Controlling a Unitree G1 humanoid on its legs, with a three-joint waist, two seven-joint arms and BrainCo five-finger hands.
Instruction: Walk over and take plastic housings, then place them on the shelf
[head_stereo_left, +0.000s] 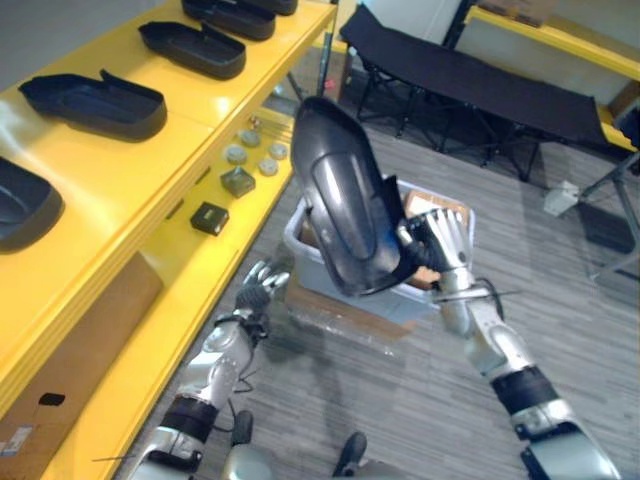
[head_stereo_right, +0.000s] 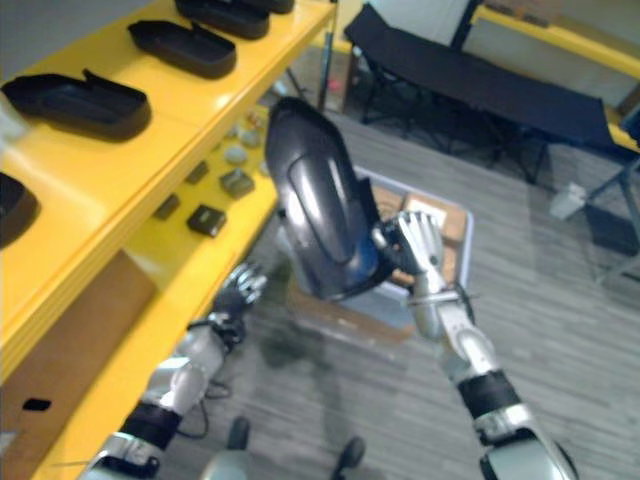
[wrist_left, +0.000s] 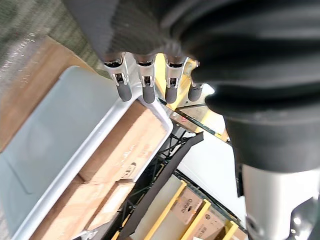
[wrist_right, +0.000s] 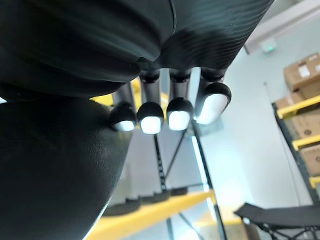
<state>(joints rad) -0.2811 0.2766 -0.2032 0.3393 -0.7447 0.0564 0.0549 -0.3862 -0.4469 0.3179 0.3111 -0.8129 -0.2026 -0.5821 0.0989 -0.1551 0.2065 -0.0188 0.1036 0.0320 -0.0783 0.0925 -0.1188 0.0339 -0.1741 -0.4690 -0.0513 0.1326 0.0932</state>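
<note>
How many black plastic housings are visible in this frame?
6. One held housing in the right hand; five along the yellow shelf top: first, second, third, fourth, fifth. More may sit beyond the frame.

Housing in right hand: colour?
Glossy black; the housing shows best in the left eye view.

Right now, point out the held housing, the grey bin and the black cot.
held housing (head_stereo_left: 345, 200), left eye view, glossy back.
grey bin (head_stereo_left: 305, 268), left eye view, left wall.
black cot (head_stereo_left: 470, 75), left eye view, fabric top.

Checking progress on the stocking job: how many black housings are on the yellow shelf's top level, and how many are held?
Black housings on yellow shelf: 5, farthest cut by the edge
Black housing in right hand: 1
Total: 6
</note>
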